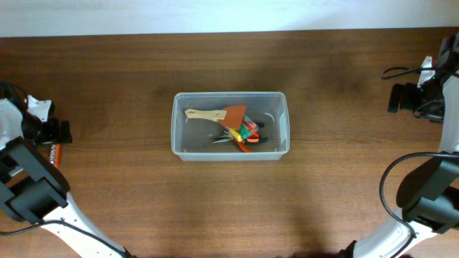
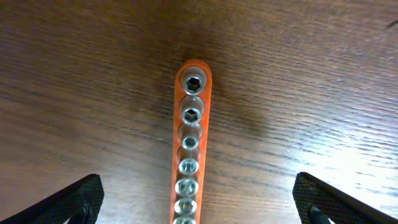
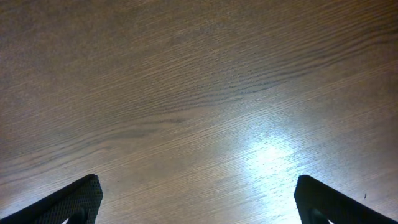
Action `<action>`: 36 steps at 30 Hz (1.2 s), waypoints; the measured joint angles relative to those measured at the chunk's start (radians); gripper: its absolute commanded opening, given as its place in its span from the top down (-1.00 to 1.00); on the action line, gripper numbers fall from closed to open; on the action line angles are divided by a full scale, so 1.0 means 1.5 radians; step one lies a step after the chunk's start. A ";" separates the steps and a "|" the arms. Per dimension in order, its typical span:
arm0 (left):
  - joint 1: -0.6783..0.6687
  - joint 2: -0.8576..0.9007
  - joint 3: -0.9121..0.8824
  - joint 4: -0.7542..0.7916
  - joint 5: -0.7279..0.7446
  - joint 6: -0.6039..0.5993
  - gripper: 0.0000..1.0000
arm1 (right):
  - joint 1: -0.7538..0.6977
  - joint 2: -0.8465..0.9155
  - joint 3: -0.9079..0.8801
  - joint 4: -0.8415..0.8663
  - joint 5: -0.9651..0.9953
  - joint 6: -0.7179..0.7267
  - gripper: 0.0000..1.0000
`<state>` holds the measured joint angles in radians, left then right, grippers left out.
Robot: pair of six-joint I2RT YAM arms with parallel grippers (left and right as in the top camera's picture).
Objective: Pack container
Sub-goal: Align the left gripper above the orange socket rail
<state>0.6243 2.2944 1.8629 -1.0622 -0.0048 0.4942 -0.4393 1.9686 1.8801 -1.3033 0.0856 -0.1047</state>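
The grey plastic container (image 1: 229,125) sits at the table's middle and holds a wooden-handled spatula (image 1: 215,114) and several orange-handled tools (image 1: 246,134). An orange socket rail with several chrome sockets (image 2: 189,149) lies on the wood at the far left (image 1: 55,153). My left gripper (image 2: 199,205) is open above it, with the rail lying between its two fingers and apart from both. My right gripper (image 3: 199,202) is open and empty over bare wood at the far right; its fingers and arm (image 1: 423,89) show in the overhead view.
A white wall strip (image 1: 229,14) runs along the table's far edge. Black cables (image 1: 401,72) hang by the right arm. Wood table surface (image 1: 143,201) surrounds the container.
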 measured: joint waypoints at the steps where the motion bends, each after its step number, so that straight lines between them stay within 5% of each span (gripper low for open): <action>1: 0.000 0.005 0.000 0.000 0.001 0.000 -0.99 | 0.000 0.000 0.000 0.000 0.000 0.000 -0.97; 36: 0.000 0.026 0.000 0.006 0.012 0.008 -0.98 | 0.000 0.000 0.000 0.000 0.000 0.001 -0.97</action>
<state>0.6243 2.3341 1.8629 -1.0538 0.0135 0.5056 -0.4393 1.9686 1.8801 -1.3033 0.0856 -0.1040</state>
